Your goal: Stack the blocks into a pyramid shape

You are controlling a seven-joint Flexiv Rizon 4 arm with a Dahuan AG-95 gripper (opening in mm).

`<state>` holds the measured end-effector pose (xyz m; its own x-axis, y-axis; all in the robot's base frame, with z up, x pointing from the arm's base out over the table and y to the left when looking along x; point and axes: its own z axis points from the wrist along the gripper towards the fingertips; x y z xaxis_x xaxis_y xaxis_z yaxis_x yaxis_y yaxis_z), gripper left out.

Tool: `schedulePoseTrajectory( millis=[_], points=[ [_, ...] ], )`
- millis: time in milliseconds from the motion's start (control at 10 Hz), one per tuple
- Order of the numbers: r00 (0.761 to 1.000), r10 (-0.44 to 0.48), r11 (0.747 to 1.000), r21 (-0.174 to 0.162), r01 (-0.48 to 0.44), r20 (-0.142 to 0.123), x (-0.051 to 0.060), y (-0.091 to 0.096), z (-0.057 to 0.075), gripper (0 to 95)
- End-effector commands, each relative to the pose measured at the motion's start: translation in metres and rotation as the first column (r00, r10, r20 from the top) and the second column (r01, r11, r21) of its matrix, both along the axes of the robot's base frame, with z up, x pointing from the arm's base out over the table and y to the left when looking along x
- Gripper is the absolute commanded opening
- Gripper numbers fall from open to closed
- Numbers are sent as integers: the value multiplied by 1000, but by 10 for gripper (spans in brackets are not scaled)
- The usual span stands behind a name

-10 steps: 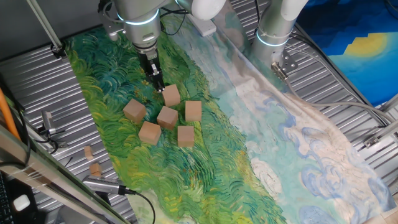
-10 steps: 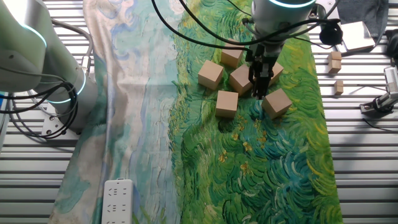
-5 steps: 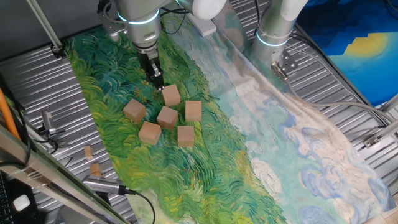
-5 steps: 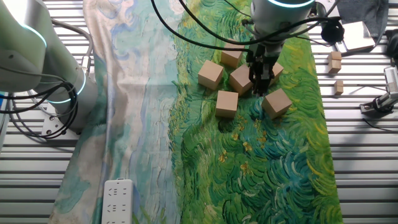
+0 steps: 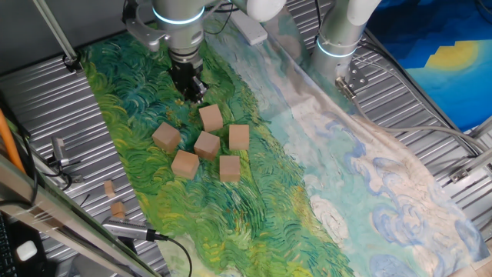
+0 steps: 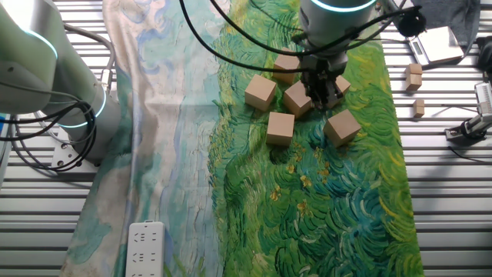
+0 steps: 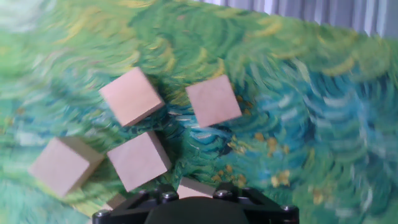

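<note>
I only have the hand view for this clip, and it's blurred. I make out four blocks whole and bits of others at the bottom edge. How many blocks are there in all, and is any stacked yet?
Observer: One fixed view shows six blocks, each lying singly on the painted cloth. None is stacked.
Operator: Where is the end effector relative to them?
Observer: The end effector is over the cloth at the cluster's edge, next to the end block. I see nothing in it, and I cannot tell whether it is open or shut.
Operator: Anything else nearby?
Observer: Two small wooden bits lie off the cloth on the ribbed metal table.
</note>
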<state>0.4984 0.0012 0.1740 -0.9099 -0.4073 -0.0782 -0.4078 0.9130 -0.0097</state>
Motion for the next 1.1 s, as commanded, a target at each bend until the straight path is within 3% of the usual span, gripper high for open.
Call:
schedulePoseTrajectory(
  millis=[100, 1100],
  points=[
    [996, 84, 996, -1, -84, 16, 0, 1, 1, 0],
    [997, 75, 997, -5, -75, 15, 0, 1, 1, 0]
  ],
)
